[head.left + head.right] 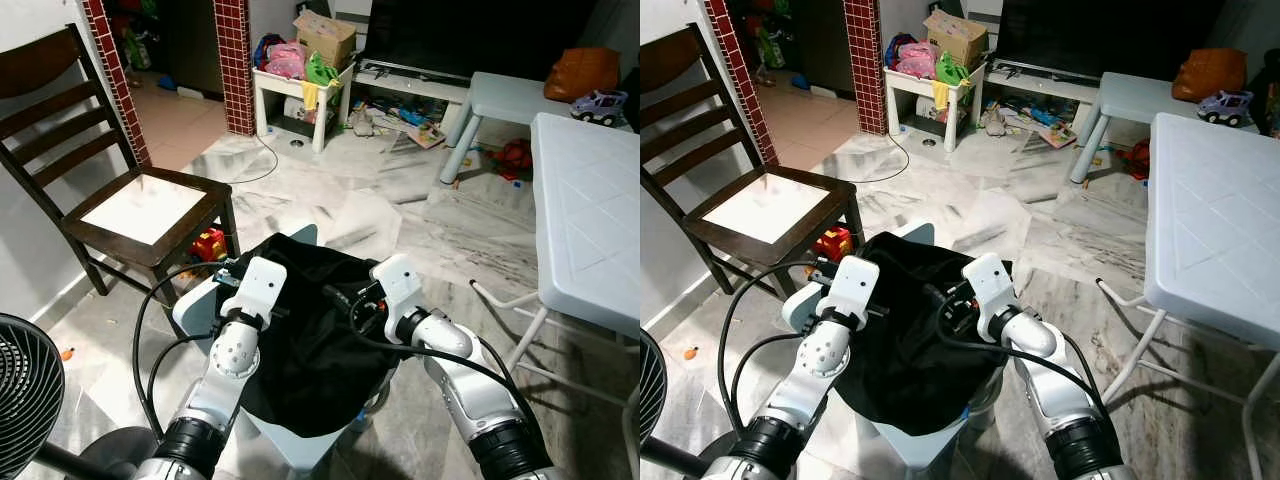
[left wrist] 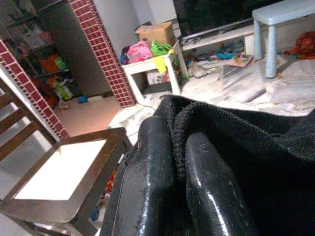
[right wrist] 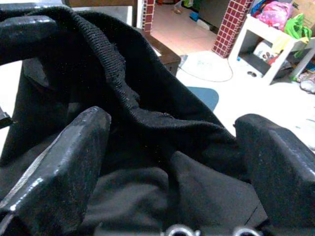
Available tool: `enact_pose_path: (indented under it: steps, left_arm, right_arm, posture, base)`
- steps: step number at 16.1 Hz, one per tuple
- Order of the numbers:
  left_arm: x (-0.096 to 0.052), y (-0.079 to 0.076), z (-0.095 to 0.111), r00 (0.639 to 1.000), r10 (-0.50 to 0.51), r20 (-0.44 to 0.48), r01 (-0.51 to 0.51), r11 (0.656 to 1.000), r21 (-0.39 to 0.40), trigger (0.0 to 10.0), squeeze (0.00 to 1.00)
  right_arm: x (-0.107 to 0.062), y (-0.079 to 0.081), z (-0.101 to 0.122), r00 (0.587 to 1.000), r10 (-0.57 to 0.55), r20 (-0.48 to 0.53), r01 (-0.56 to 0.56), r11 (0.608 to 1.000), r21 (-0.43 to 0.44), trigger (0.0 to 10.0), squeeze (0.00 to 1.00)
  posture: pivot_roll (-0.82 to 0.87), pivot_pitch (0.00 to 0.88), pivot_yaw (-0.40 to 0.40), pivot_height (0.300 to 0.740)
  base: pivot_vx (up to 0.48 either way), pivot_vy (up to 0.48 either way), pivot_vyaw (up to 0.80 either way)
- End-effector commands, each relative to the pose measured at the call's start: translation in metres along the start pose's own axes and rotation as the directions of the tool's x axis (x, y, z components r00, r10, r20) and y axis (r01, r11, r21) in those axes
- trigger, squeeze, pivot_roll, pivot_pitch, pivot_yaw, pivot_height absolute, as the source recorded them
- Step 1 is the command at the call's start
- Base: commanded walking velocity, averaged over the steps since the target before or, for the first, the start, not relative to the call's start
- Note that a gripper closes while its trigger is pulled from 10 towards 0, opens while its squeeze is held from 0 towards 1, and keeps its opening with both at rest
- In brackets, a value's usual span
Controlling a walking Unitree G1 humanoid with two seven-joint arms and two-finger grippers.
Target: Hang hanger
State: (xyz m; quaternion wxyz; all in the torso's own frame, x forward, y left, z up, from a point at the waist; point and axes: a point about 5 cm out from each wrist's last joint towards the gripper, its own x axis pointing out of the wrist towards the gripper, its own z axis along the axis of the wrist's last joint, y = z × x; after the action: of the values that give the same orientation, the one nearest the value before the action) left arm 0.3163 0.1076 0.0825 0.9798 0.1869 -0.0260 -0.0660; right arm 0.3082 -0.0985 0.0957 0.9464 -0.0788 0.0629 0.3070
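Two black fingers (image 2: 162, 187) of the left gripper (image 1: 228, 272) pinch the black cloth's (image 1: 310, 350) ribbed edge. Right gripper (image 3: 172, 147) is spread wide, just over the same cloth. I can't see a hanger, so hanging isn't done.

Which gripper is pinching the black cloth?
The left gripper: its fingers are shut on the cloth's hem. The right gripper is open around a fold.

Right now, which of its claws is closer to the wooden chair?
Left. The left gripper pinches the black cloth's edge on the side facing the chair. The right gripper hangs open over the cloth's middle, farther from it.
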Motion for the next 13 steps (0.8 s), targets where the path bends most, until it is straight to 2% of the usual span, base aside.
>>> enact_pose_path:
  steps: [1, 4, 5, 6, 8, 12, 13]
  left_arm:
    - [0.004, -0.003, 0.008, 0.999, -0.029, 0.028, 0.029, 1.000, -0.009, 10.0, 0.00]
    - [0.002, -0.004, 0.008, 0.996, -0.079, 0.048, 0.081, 0.996, -0.041, 10.0, 0.00]
    - [-0.001, -0.006, 0.007, 0.988, -0.144, 0.056, 0.149, 0.984, -0.100, 4.7, 0.00]
    - [-0.001, -0.006, 0.006, 0.987, -0.150, 0.052, 0.155, 0.980, -0.125, 0.0, 0.00]
    - [-0.002, -0.001, 0.006, 0.987, -0.147, 0.066, 0.153, 0.984, -0.096, 0.0, 0.00]
    - [-0.014, 0.012, 0.010, 0.987, -0.140, 0.084, 0.149, 0.982, -0.112, 0.0, 0.00]
    - [-0.019, 0.019, 0.024, 0.981, -0.142, 0.135, 0.154, 0.985, -0.083, 0.0, 0.00]
  right_arm:
    - [-0.001, -0.005, 0.001, 1.000, -0.017, 0.005, 0.017, 1.000, -0.007, 10.0, 0.00]
    - [-0.001, -0.005, 0.001, 1.000, -0.019, 0.005, 0.019, 1.000, -0.005, 10.0, 0.00]
    - [-0.002, -0.005, 0.000, 1.000, -0.020, 0.004, 0.020, 1.000, -0.004, 10.0, 0.00]
    - [-0.002, -0.005, 0.000, 1.000, -0.020, 0.004, 0.020, 1.000, -0.004, 10.0, 0.00]
    - [-0.003, -0.004, -0.001, 1.000, -0.020, 0.001, 0.020, 1.000, -0.003, 10.0, 0.00]
    - [-0.004, -0.004, -0.002, 1.000, -0.027, 0.001, 0.027, 1.000, 0.001, 10.0, 0.00]
    - [-0.004, -0.004, -0.003, 1.000, -0.030, 0.001, 0.030, 1.000, 0.004, 10.0, 0.00]
  posture:
    - [0.00, 0.000, -0.054, 0.740]
    - [0.00, 0.000, -0.049, 0.740]
    - [0.00, 0.000, -0.048, 0.740]
    - [0.00, 0.000, -0.048, 0.740]
    - [0.00, 0.000, -0.047, 0.740]
    - [0.01, 0.000, -0.038, 0.740]
    - [0.01, 0.000, -0.033, 0.740]
  base:
    - [0.000, 0.000, 0.00]
    - [0.000, 0.000, 0.00]
    - [0.000, 0.000, 0.00]
    - [0.000, 0.000, 0.00]
    - [0.000, 0.000, 0.00]
    - [0.000, 0.000, 0.00]
    - [0.000, 0.000, 0.00]
